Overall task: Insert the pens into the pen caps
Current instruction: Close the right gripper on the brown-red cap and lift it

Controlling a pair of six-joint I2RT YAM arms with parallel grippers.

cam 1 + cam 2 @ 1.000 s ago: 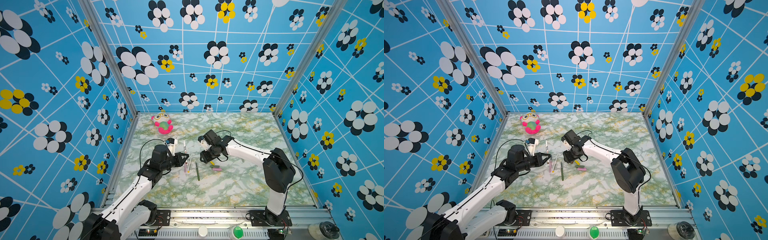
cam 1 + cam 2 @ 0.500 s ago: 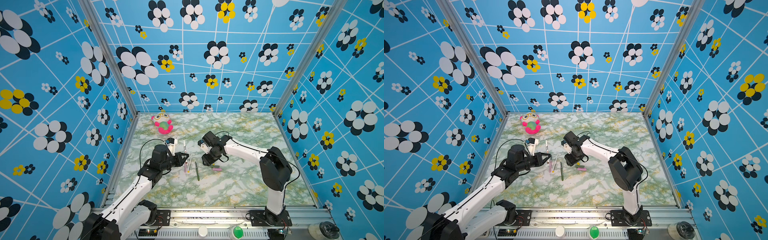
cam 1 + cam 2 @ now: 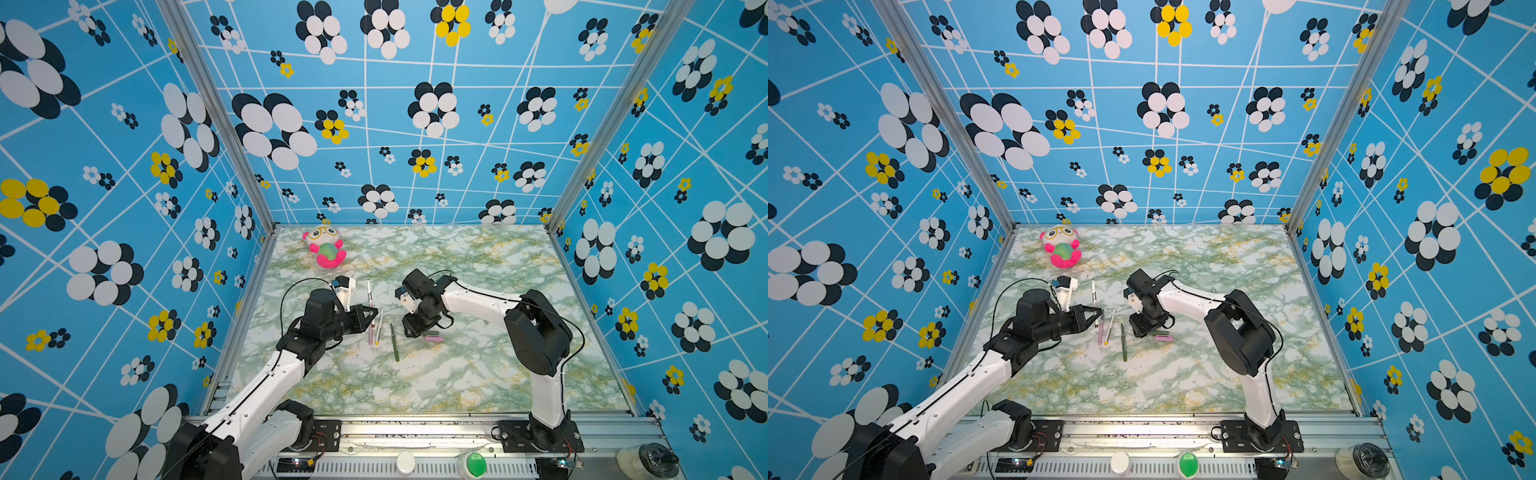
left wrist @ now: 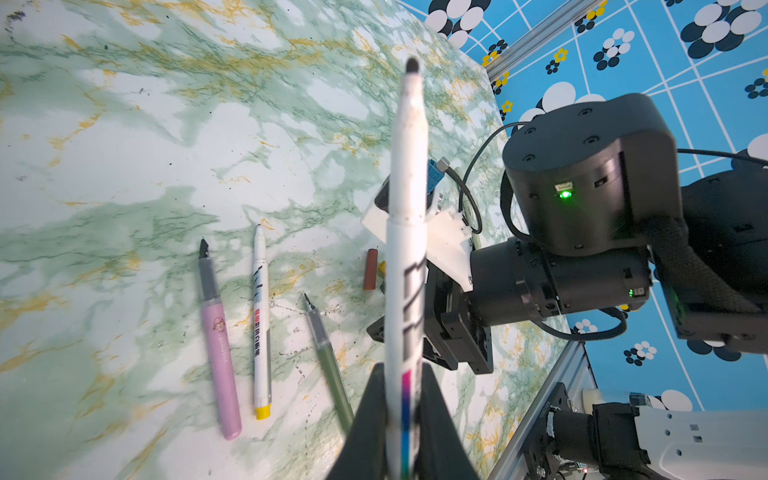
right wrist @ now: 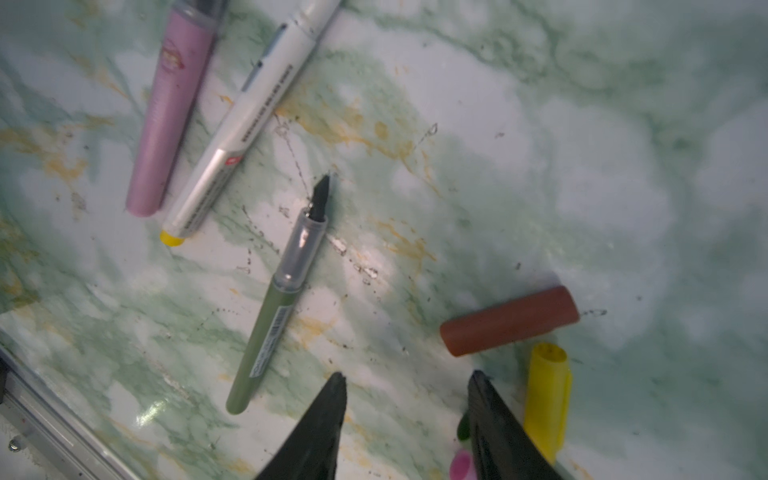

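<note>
**Held item.** The left gripper (image 4: 403, 368) is found clamped on the rear end of a slim white plastic pen with black lettering (image 4: 407, 249). The pen is carried clear of the marbled green-and-white tabletop (image 4: 124, 145), its dark tapered tip free. This hold is judged to leave the writing end exposed for a cap.

**Reference.** An olive-green pen with a clear grip section (image 5: 274, 299) lies flat on the table, nib bare, and is taken as the landmark.
- The held pen is seen just beyond it, on its left-arm side.
- Just beside it on that same side lie a pink round-barrelled pen (image 4: 220, 349) and a white pen with a yellow end plug (image 4: 261, 324), nearly parallel.
- No cap is seen on any pen in view.
- Near it on the right-arm side lie a matt brown cylindrical cap (image 5: 509, 320), an open-mouthed yellow plastic cap (image 5: 546, 399) and a pink cap (image 3: 434, 338).
- Whether the brown and yellow caps touch cannot be told.

**Right gripper.** The right gripper (image 5: 407, 378) hovers low over those caps. Its black jaws are parted to a moderate gap with the ends of a pink cap and a green cap showing between them, and nothing is held. This placing is judged to prepare a cap pickup.

**Handling.** The smooth round barrels and caps are judged liable to roll.
</note>
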